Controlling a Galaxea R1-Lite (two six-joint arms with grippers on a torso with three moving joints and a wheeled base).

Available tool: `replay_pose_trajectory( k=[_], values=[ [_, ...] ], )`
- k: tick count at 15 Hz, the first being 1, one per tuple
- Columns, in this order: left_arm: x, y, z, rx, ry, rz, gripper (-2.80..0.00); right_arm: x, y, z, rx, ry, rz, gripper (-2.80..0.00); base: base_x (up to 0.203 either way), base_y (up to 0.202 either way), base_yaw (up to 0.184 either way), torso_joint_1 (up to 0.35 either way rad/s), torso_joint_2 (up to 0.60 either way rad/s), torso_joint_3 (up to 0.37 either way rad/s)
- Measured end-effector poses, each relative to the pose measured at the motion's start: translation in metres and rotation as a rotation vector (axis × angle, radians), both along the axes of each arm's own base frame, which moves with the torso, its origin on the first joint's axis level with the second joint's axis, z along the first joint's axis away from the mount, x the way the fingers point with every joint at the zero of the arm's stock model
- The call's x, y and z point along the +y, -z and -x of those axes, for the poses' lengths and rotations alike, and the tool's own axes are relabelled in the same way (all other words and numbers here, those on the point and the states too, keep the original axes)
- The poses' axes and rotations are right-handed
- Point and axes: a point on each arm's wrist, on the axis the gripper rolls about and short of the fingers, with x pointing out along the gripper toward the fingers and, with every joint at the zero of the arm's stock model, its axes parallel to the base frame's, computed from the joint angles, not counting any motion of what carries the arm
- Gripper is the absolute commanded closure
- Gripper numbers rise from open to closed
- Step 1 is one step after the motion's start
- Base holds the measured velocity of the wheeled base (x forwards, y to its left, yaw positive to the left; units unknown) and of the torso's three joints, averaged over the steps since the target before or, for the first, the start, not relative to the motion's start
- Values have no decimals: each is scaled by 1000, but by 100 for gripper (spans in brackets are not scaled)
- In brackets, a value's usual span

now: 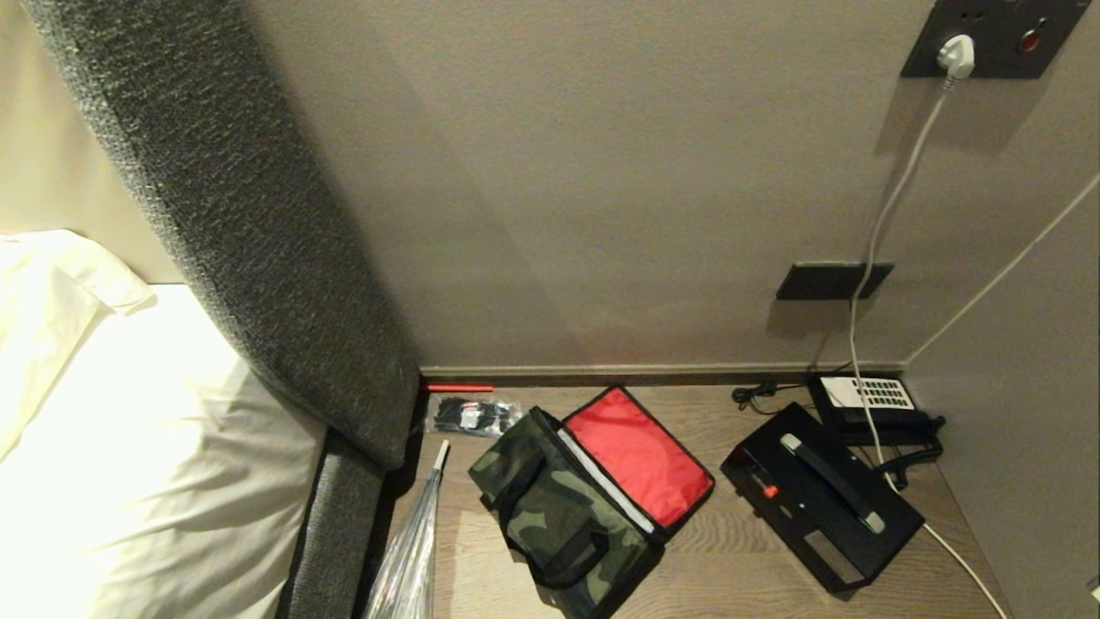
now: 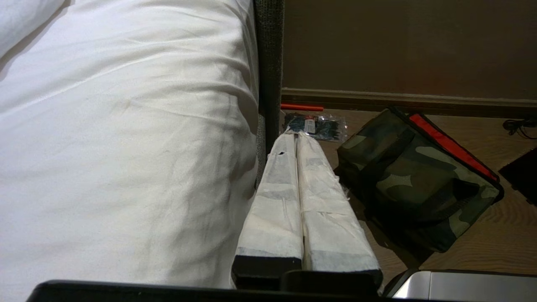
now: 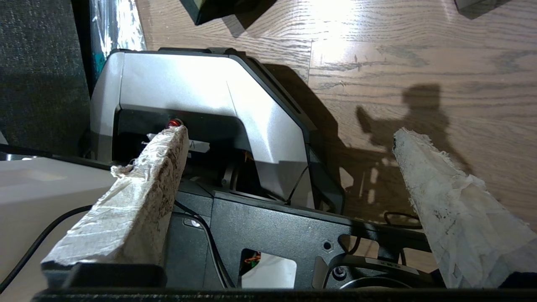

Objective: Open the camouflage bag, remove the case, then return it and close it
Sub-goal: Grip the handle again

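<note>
Nearest the right wrist camera, the right gripper (image 3: 289,138) stands with its two paper-wrapped fingers (image 3: 138,197) spread as wide as they go, nothing between them and nothing touched; it hangs above the robot's own silver-and-black base (image 3: 201,96) and the wood-grain floor (image 3: 419,54). Neither arm shows in the head view.

Seen from its own wrist camera, the left gripper (image 2: 298,136) has its two white-wrapped fingers (image 2: 279,201) pressed flat together, holding nothing. It points along the edge of the white-sheeted bed (image 2: 126,126), beside the grey fabric bed frame (image 2: 268,50), with its tips toward a clear packet of black items (image 2: 319,126) lying on the floor by the skirting.

On the floor, the boxy soft green-black-tan camouflage bag (image 1: 559,516) lies open, its lid folded back flat so the red lining (image 1: 640,456) faces up; a strip of silver-grey inner lining shows at the mouth. Black strap handles lie across its side. The flat black rectangular hard case (image 1: 821,499) with a grey-tipped strip and a small red knob on top is out of the bag, lying on the floor well apart from it on the robot's right. Just behind the case, against the wall, sits a black telephone with a white keypad (image 1: 868,400), and a white cable (image 1: 885,223) runs down from a wall socket past it.
</note>
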Motion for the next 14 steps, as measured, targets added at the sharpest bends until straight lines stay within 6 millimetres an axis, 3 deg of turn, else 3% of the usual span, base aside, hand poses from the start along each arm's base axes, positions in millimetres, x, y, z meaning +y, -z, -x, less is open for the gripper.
replay_pose_trajectory(
  k=[9, 14],
  values=[
    [0, 0, 0, -4, 0, -9, 0, 2, 1, -3, 25, -3, 13, -280, 0, 0, 0, 3, 3, -148],
    [0, 0, 0, 0, 0, -10, 0, 2, 3, -4, 35, -4, 19, -280, 0, 0, 0, 1, 0, -22]
  ],
)
